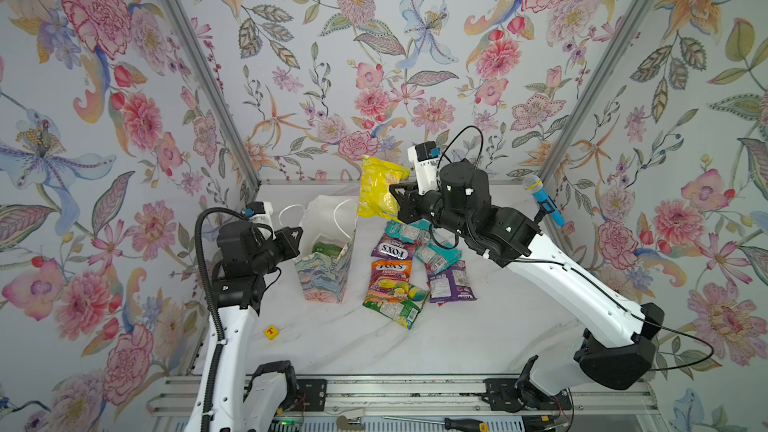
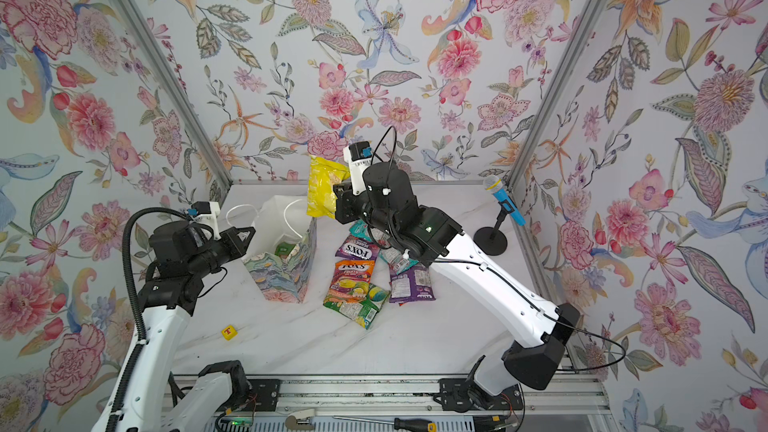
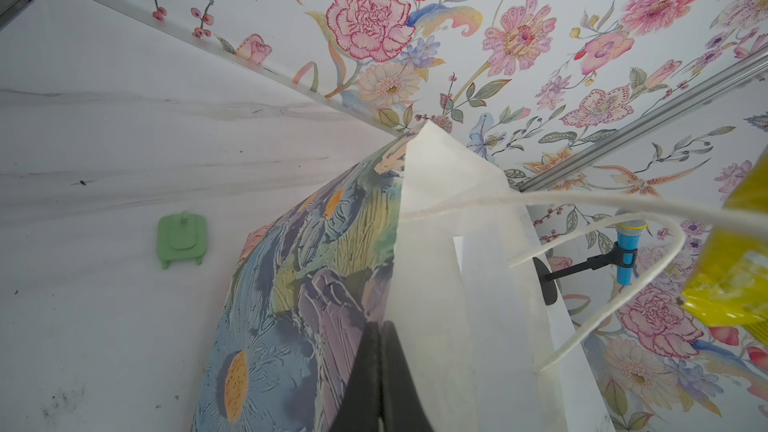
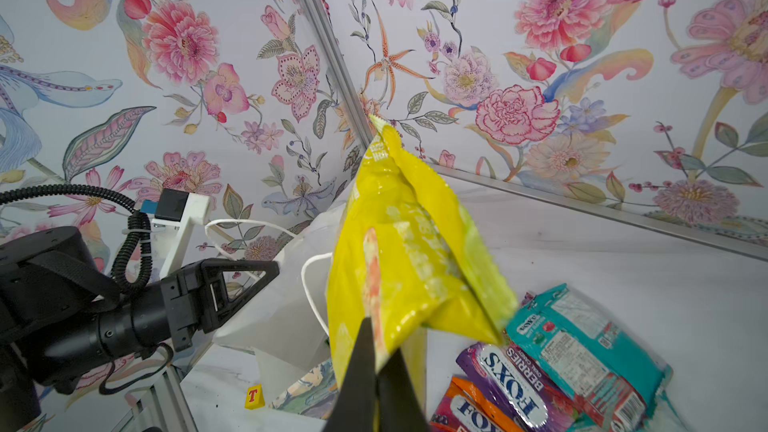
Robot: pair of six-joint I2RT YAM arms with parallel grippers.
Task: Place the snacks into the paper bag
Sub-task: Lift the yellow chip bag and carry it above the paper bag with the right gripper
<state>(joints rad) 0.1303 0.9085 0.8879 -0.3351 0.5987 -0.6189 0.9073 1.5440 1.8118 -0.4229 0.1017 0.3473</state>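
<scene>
**A:** We logged the right gripper [image 4: 376, 361] clamped on one side edge of the yellow packet [image 1: 380, 187]. The packet was raised off the table [image 1: 457, 338], just beside the far right rim of the paper bag [image 1: 322, 280], and not yet over the mouth.

**B:** Agreed. The left gripper [image 3: 380, 328] was pinched shut on the bag's left wall near the rim, and we judged it was bracing the mouth open. We noted one green packet [image 1: 328, 249] already at the bottom of the bag. The pile of packets [image 1: 395, 276] lay on the table to the right of the bag, under the right arm.

**A:** Risks we flagged:
- The film looked glossy and only an edge was held, so the packet could slide out or swing mid-carry.
- It looked nearly as wide as the mouth. Lowered flat-on, it could land on the rim and perch there.

**B:** We added the cord handle [image 3: 590, 207], which looped across the opening in the left wrist view. A packet edge could snag it. Any sideways push on so light a bag could fold the wall, pull the paper out of the left pinch, or tip the bag.

**A:** Also, a low pass of the right arm could drag the pile.
</scene>
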